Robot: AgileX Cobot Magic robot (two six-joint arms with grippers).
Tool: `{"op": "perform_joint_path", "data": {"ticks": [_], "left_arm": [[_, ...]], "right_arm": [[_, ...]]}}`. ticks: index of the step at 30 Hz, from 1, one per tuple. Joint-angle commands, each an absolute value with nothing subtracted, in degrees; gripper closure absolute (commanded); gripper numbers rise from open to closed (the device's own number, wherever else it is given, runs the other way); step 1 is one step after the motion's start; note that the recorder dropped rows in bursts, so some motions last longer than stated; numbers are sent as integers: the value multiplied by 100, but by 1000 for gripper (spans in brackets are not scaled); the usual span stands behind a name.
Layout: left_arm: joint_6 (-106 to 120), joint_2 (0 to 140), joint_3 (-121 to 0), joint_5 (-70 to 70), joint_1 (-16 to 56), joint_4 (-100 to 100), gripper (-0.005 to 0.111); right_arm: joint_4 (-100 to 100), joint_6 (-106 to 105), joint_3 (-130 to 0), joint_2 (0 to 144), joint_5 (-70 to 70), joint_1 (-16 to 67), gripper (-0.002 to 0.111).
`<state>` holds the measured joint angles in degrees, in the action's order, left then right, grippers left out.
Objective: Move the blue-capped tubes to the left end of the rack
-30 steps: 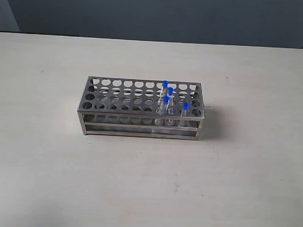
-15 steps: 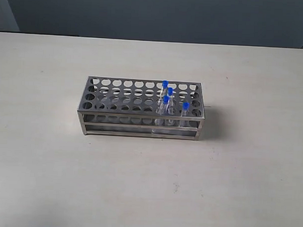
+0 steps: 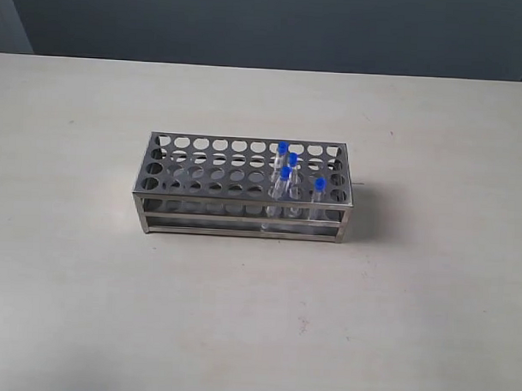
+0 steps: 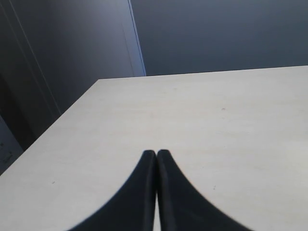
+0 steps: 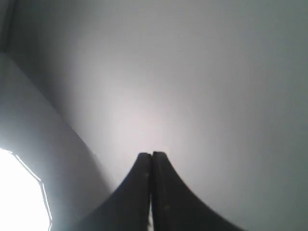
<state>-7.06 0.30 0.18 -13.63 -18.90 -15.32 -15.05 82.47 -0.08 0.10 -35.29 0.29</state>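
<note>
A pale cream counter [image 3: 240, 315] with a matte, faintly mottled surface is filling most of the exterior view. A few tiny dark specks [image 3: 72, 122] are showing on it. Behind the counter's far edge, a dark blue-grey wall [image 3: 275, 29] is running the full width of the room.

The rack [image 3: 244, 186], made of shiny steel, is sitting near the middle of the counter, well apart from every edge. Its long sides are lying parallel to the far edge. The blue-capped tubes [image 3: 292, 175] are standing upright in holes toward the rack's right end. They are clustered close together, and their caps are rising just above the top plate. The holes at the left end are standing open.

No arm is showing in the exterior view.

In the left wrist view, the left gripper [image 4: 156, 153] is hovering over bare counter near a corner, with its black jaws pressed together and holding nothing. Dark wall panels and a pale vertical strip [image 4: 137, 38] are standing beyond that corner.

In the right wrist view, the right gripper [image 5: 152, 155] is also keeping its jaws together on nothing. It is facing a blurred grey surface with a bright white patch [image 5: 19, 192] at one side.
</note>
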Motion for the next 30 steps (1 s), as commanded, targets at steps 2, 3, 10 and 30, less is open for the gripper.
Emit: {"op": "perform_joint_path", "data": {"ticks": [2, 3, 10, 30], "left_arm": [[-728, 0, 0, -1335, -1875, -1547, 106], [-728, 0, 0, -1335, -1875, -1547, 106], [-728, 0, 0, -1335, -1875, -1547, 106], [-728, 0, 0, -1335, -1875, -1547, 106]], "right_arm": [[-451, 8329, 0, 0, -3460, 0, 108], [-336, 8295, 0, 0, -3460, 0, 108], [-394, 4368, -1538, 383, -2287, 3, 108], [-1133, 489, -5325, 5978, -564, 325, 108]]}}
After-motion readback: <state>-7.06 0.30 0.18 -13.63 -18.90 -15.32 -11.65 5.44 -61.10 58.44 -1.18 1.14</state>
